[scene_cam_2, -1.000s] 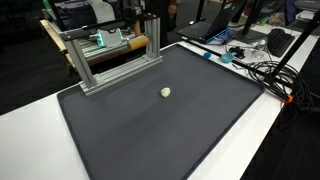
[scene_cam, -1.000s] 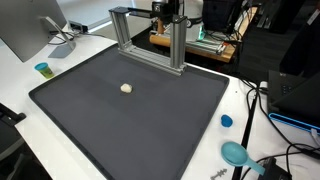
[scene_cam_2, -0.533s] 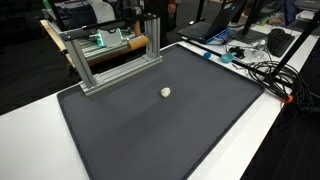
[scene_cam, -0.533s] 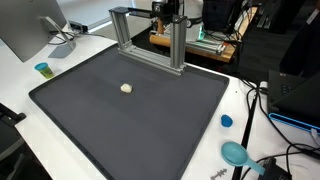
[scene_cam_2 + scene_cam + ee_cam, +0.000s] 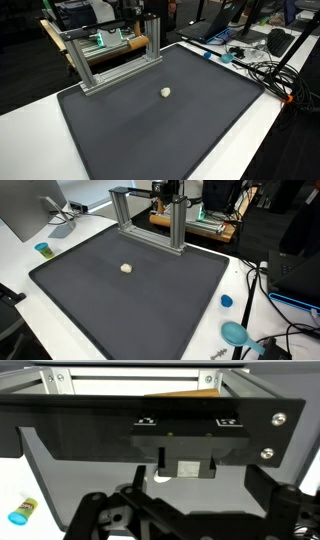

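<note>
Gripper [image 5: 188, 518] shows in the wrist view along the bottom edge. Its dark finger linkages sit in the lower left and lower right corners, so the jaws are spread wide w/ nothing between them. A black bar [image 5: 100, 425] w/ screws cuts across the middle of that frame and hides a fair bit.

Beyond the bar is a small pale lump [image 5: 162, 474]. It peeks out just under the bar, about center frame, w/ its top partly covered. It lies on the dark mat [image 5: 60, 480], apart from the fingers, not touched by anything.

In both exterior views the lump sits alone on the mat: left of center and a bit above the middle [image 5: 126, 268], or just right of center in the upper half [image 5: 165, 92]. Can't tell what it's made of, too small.

Going outward:
- The alu frame [image 5: 150, 215] stands upright on the mat's far edge, top center of an exterior view. In the wrist view it runs along the top edge.
- A yellow-green tub [image 5: 42, 249] w/ a blue lid stands on the white table [image 5: 20, 275], just off the mat's left corner. In the wrist view it's at lower left.
- A blue cap [image 5: 226, 301] lies just beside the mat's right edge.
- A teal scoop [image 5: 236, 333] is at lower right, w/ cables [image 5: 268, 280] near it.
- A monitor [image 5: 25, 210] is at upper left.
</note>
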Robot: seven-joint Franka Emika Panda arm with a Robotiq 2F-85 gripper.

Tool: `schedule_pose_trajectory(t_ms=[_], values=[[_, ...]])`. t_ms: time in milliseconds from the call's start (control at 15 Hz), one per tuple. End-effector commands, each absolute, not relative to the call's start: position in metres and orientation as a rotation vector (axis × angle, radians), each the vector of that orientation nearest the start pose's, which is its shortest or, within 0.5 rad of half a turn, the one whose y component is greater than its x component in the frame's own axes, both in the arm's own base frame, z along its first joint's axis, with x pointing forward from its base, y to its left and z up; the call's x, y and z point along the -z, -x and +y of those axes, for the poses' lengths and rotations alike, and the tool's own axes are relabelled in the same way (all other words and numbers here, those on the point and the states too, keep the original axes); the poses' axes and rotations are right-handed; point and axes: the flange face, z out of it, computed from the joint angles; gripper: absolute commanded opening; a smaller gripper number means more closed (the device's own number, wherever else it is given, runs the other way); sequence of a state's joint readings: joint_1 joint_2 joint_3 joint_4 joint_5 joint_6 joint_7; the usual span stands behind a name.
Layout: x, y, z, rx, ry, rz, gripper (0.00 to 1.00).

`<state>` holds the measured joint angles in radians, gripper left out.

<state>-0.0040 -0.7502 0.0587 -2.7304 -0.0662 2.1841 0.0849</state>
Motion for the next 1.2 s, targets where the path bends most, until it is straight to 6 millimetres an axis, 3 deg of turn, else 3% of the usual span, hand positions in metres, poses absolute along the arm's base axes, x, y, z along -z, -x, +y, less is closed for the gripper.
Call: schedule_pose_trajectory(t_ms=[0, 400, 933, 1000, 1133], values=[[-0.452, -0.334, 0.001, 0.297, 3.156, -0.031, 1.0], [-0.449, -0.335, -0.008, 0.268, 3.15, 0.008, 1.0], [-0.451, -0.333, -0.001, 0.275, 3.165, -0.018, 1.0], [-0.451, -0.331, 0.0, 0.265, 3.167, -0.023, 0.98], [-0.451, -0.33, 0.003, 0.262, 3.173, -0.032, 0.81]])
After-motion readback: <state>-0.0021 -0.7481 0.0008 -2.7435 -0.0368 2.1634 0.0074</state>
